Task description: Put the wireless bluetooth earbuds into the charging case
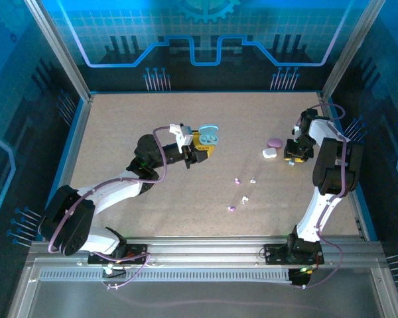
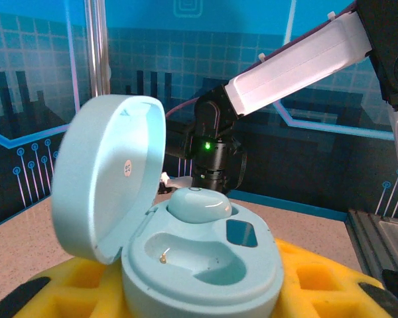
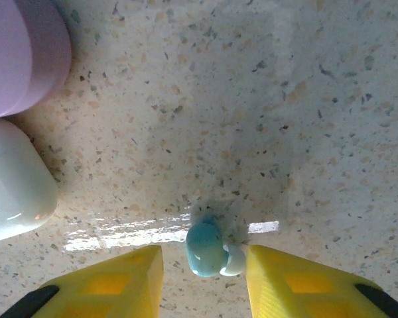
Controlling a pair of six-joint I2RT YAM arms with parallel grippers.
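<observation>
Earbud (image 3: 209, 250), tiny overhead, sits between right end effector's (image 3: 204, 265) parted fingers; left end effector (image 2: 199, 298) grips open case (image 2: 205, 265).

Pale blue all over the open charging case (image 2: 205, 268), lid and body alike; same pale blue on the seated earbud (image 2: 199, 204). Bright yellow with black tips on the left gripper fingers (image 2: 79, 291) and right gripper fingers (image 3: 113, 285). Light blue with a white stem on the loose earbud (image 3: 209, 248). Pinkish-purple case (image 3: 20, 53), whitish case (image 3: 13, 179). Beige, dark-speckled table (image 3: 285, 99). Blue gridded backdrop (image 1: 265, 26) with circuit-like lines.
</observation>
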